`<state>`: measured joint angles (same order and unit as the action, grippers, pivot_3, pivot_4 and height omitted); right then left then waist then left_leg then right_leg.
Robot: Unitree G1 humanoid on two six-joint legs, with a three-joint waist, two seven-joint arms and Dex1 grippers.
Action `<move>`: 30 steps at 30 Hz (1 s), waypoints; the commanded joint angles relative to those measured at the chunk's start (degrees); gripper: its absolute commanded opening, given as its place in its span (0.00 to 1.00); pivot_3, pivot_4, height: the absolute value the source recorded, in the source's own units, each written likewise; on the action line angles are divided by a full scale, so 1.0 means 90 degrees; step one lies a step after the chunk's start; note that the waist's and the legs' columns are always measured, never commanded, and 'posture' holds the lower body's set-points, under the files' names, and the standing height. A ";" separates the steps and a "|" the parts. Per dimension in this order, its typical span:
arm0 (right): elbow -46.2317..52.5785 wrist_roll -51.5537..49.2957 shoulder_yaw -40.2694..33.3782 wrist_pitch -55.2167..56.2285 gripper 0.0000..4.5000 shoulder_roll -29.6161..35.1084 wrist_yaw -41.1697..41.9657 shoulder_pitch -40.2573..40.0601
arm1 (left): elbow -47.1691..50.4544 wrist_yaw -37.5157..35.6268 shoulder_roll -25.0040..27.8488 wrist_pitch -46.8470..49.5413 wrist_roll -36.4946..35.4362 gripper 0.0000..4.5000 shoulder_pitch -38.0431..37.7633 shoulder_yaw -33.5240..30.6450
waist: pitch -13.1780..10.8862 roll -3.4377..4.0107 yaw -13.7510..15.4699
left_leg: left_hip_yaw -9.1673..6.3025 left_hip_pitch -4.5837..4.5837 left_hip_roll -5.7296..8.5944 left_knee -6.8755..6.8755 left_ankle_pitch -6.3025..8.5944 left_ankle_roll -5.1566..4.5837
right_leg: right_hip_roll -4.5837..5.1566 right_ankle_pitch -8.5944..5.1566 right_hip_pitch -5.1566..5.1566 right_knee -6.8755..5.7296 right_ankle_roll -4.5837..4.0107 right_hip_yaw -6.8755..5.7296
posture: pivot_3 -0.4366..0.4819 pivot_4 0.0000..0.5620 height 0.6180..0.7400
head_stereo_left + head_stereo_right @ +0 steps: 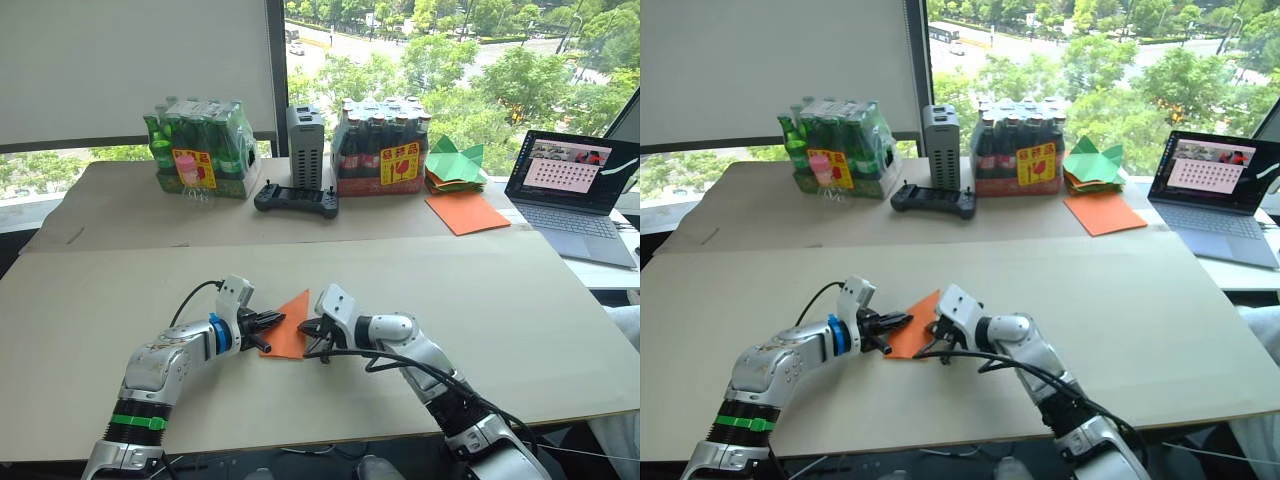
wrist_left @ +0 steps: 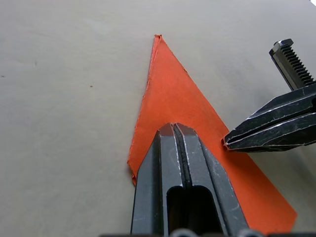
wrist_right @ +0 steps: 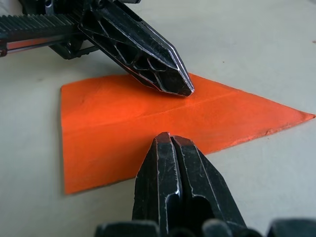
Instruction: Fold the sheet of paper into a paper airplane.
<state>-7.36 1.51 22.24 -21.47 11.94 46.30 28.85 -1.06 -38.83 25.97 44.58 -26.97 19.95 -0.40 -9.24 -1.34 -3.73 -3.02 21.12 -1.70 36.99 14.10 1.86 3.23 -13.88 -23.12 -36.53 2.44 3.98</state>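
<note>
Looks like mid-fold, well past the first creases: the sheet of paper [image 1: 289, 327] already down to a long pointed triangle with a centre crease, lying flat on the table [image 1: 520, 300] between the two claws. Nose aimed roughly at 12 o'clock, toward the far edge and the bottle packs [image 1: 200, 148].

Left claw [image 1: 268, 320] at 9 o'clock of the paper, fingers together, tip resting on the paper's near-left part, nothing pinched between them as far as can be seen. Right claw [image 1: 312, 328] at 3 o'clock, also closed up, tip pressing down right at the paper's right edge beside the centre crease. So both pinning or flattening rather than gripping.

Best guess on the step: pressing the crease flat before the wing folds. Next move probably needs one claw to hold the body down along the crease while the other opens, gets under a free edge and lifts it over. Tricky bit: thin paper lying flush on the table, so easy to slide instead of lift.

Spare orange sheet [image 1: 466, 212] and green folded papers [image 1: 455, 164] way off around 2 o'clock by the laptop [image 1: 572, 190], untouched.
</note>
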 commanded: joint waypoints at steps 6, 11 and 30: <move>0.0373 -0.0126 0.0452 -0.0540 0.00 0.0220 0.0571 -0.0263 | -0.0209 0.0069 -0.0016 0.0145 0.0135 0.00 -0.0058 0.0103 | 0.0000 0.0000 0.0010 | 0.0000 0.0000 0.0000 0.0000 0.0000 0.0000 | 0.0000 0.0000 0.0000 0.0001 0.0000 0.0000 | 0.48 0.27 1.00; 0.0499 -0.0162 0.0509 -0.0640 0.00 0.0301 0.0654 -0.0297 | -0.0212 0.0068 -0.0010 0.0158 0.0124 0.00 -0.0045 0.0085 | 0.0000 0.0000 0.0014 | 0.0000 0.0000 0.0000 0.0000 0.0000 0.0000 | 0.0000 -0.0001 0.0000 0.0001 0.0001 0.0000 | 0.48 0.27 1.00; 0.0544 -0.0463 0.0146 -0.0709 0.00 0.0240 0.0554 -0.0070 | -0.0297 0.0044 0.0036 0.0175 0.0100 0.00 0.0073 -0.0005 | -0.0001 -0.0001 0.0017 | 0.0000 0.0001 0.0000 0.0000 0.0000 0.0000 | -0.0001 -0.0001 -0.0001 0.0001 0.0001 0.0000 | 0.48 0.27 1.00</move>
<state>-2.45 -1.88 24.04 -26.86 14.18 51.46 28.11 -2.21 -39.00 25.83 45.13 -27.11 21.01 -0.57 -9.24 -1.34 -3.58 -3.02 21.13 -1.70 36.99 14.10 1.86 3.22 -13.88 -23.13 -36.53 2.45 3.98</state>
